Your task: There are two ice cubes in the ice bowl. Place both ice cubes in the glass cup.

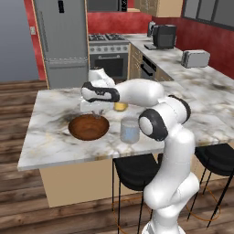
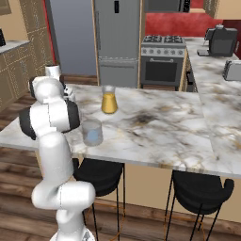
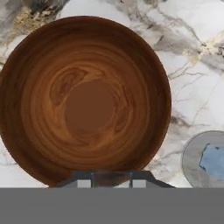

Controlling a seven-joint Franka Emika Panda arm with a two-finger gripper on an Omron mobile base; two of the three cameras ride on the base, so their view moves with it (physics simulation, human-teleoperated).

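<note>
You get even, bright, rendered light in all 3 views, with no glare. Soft dark smudges lie on the marble counter near the bowl. Edges look slightly soft and pixelated; the hand view shows no distortion.

Ice bowl reddish-brown with swirling wood grain, darker rim. Glass cup clear grey, pale-blue ice inside. Counter white marble, grey and gold veins. Pitcher holds orange juice. Stools black. Back wall red.
</note>
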